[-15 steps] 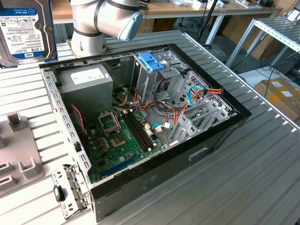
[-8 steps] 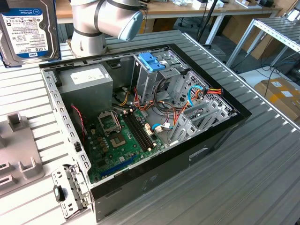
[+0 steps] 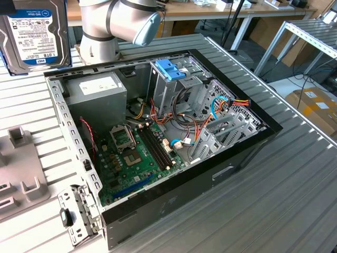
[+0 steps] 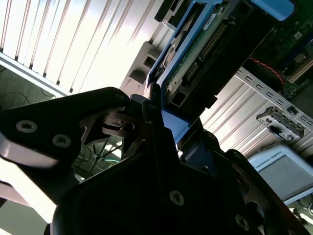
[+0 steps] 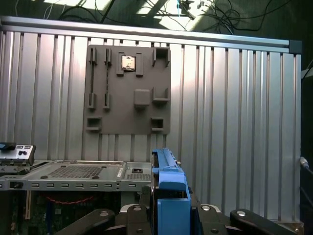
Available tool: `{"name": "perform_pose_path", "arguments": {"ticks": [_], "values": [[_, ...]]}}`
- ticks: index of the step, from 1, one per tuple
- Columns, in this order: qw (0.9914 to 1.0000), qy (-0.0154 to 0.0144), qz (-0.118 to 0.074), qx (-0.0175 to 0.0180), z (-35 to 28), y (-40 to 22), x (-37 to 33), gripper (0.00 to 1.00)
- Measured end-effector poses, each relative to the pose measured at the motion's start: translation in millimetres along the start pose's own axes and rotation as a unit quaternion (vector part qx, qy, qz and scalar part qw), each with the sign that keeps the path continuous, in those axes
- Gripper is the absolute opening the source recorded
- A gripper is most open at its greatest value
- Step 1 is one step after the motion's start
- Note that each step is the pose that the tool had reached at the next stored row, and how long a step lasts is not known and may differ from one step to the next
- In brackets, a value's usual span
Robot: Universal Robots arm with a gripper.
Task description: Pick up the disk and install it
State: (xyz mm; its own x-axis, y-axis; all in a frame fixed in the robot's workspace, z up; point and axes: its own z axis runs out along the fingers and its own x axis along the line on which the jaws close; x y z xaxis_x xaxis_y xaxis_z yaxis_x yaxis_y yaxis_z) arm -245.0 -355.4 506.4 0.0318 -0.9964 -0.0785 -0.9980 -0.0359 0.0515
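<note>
The black metal gripper (image 5: 169, 211) is clenched on the flat dark hard disk in its bright blue plastic carrier (image 3: 32, 31), held aloft beside the open black computer case (image 3: 210, 174), seemingly by the carrier's side rails, which is sensible, as the drive looks stiff, dense and shock-sensitive.

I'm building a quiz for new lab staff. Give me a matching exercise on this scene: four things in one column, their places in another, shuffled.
1. disk
2. motherboard
3. grey fixture plate
4. power supply

A. on the ribbed table, outside the case
B. a grey box in a corner of the case
C. clamped in the gripper
D. green, flat on the case floor

Pairs: 1-C, 2-D, 3-A, 4-B.
</note>
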Motion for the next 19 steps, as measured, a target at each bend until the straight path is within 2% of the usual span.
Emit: {"name": "perform_pose_path", "arguments": {"ticks": [19], "values": [[1.0,0.0,0.0,-0.0001,0.0,-14.6,0.5,0.37]]}}
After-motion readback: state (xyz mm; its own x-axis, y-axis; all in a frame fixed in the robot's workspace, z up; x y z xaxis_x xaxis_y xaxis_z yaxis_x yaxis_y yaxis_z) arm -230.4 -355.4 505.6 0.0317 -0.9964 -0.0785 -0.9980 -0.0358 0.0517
